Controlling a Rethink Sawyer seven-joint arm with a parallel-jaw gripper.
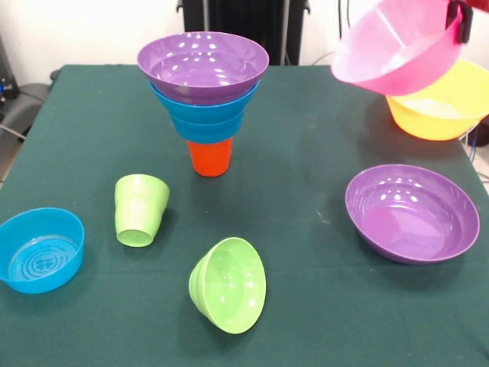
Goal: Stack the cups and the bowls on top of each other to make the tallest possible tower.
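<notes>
Gripper point(461, 23): at upper right, pinching pink bowl point(393, 46) rim, bowl tilted, airborne.
Tower point(205, 84): left of pink bowl; orange cup point(209, 157) base, purple on top.

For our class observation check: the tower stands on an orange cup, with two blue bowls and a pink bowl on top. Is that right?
Not quite. The front view shows the tower on an orange cup with blue bowls, but the top bowl is purple, not pink. The pink bowl is tilted in the air at the upper right.
</notes>
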